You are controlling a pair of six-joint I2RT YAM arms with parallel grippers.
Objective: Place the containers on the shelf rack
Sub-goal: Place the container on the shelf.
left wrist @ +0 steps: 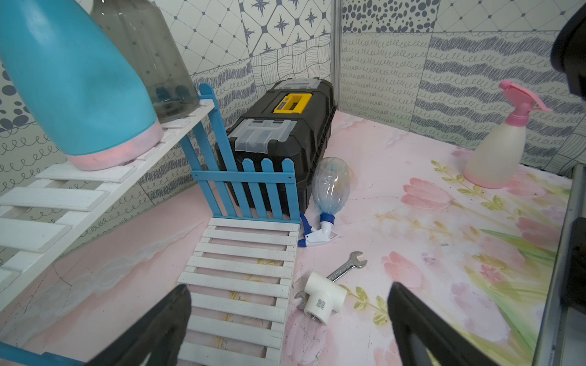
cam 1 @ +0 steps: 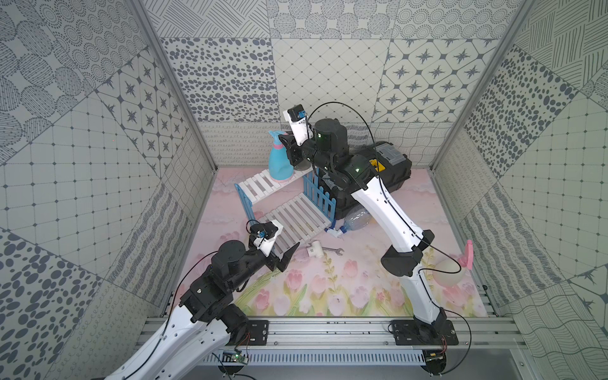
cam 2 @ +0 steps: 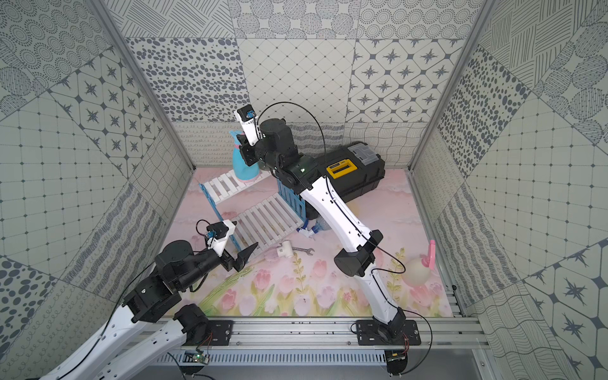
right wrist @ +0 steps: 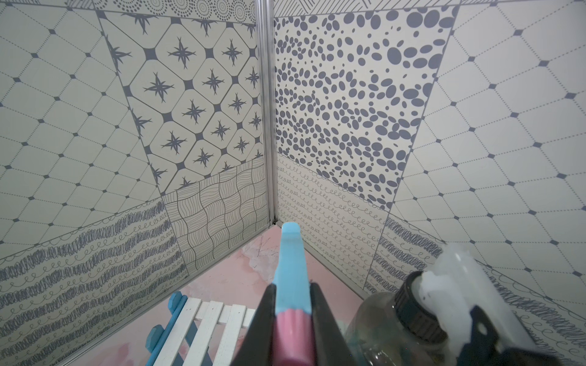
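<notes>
As my right fingers [right wrist: 260,329] gripped the blue bottle [cam 1: 278,163] beside the grey bottle [left wrist: 149,54] on the shelf rack [cam 1: 256,186], the clear bottle [left wrist: 331,187] and cream bottle [left wrist: 498,149] awaited my open left fingers [left wrist: 168,317].

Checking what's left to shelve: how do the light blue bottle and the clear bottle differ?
The light blue bottle stands upright on the rack's upper shelf; the clear bottle lies on its side on the mat by the toolbox. The blue is opaque, the clear see-through. The right end effector grips the blue one's top; nothing holds the clear. Both are trigger sprayers.
</notes>
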